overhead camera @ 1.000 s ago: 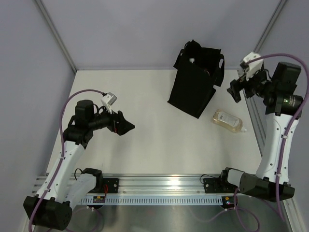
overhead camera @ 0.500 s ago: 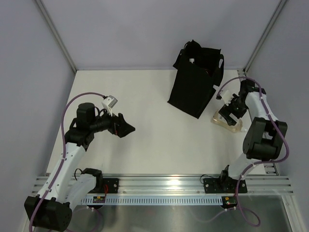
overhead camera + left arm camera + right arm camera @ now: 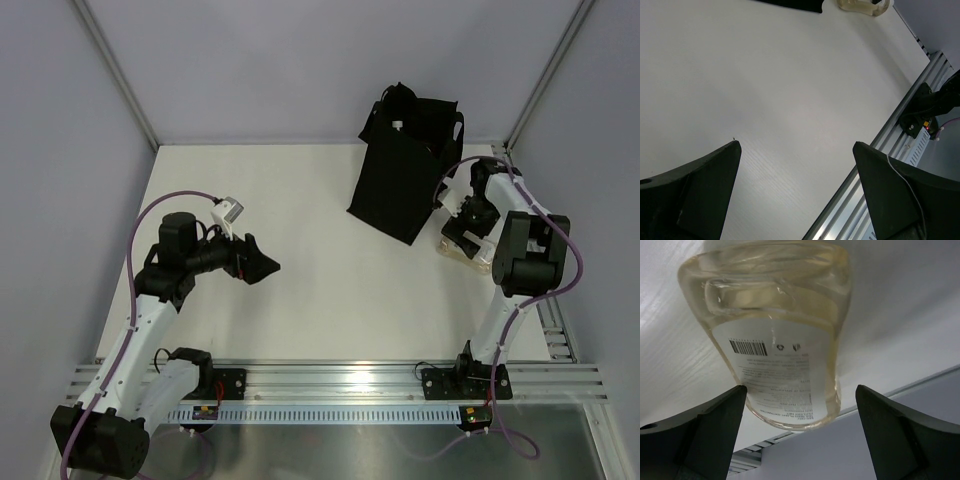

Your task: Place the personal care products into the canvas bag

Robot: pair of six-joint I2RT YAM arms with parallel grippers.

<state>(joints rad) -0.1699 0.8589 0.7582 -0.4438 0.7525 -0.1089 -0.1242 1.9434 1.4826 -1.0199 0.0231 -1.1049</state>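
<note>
Just right of the boxy black fabric canvas bag (image 3: 404,172), a flat, rounded clear bottle (image 3: 474,254) of pale yellow liquid lies on the matte white tabletop (image 3: 300,215) under the wide-spread, empty right end effector (image 3: 462,230); the left end effector (image 3: 258,262), well left, gapes empty too.

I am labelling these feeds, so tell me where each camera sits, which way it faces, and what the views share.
Top external: fixed above and behind the arms, looking down on the table; both arms, the left gripper, the right gripper and the canvas bag show.
Left wrist: on the left arm, looking low across the table toward the far right; its open fingers frame the bottom.
Right wrist: on the right arm, close over the clear bottle; its open fingers flank it.
Shared: the bottle appears in all three.
</note>
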